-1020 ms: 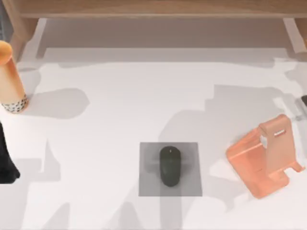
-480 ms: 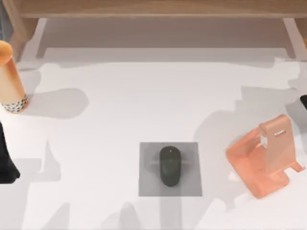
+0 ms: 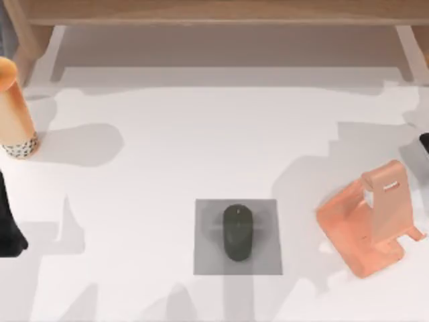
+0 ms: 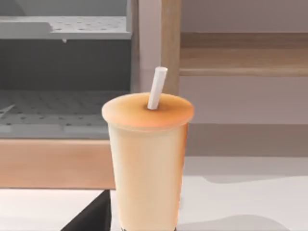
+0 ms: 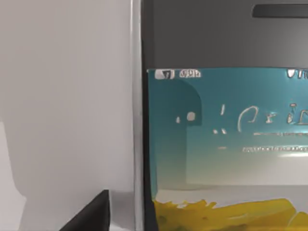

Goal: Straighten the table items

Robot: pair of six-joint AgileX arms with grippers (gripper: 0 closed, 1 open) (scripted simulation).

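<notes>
Right wrist: smartphone (image 5: pixel 221 125) close below claw

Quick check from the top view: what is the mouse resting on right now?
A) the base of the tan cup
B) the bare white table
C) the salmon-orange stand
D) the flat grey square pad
D: the dark-grey mouse lies near the middle of the grey pad, apart from the stand on the right and the tan cup at far left.

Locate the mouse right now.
Top view: the dark-grey mouse sits centred on the grey square pad, front-middle of the table, left of the salmon stand.
</notes>
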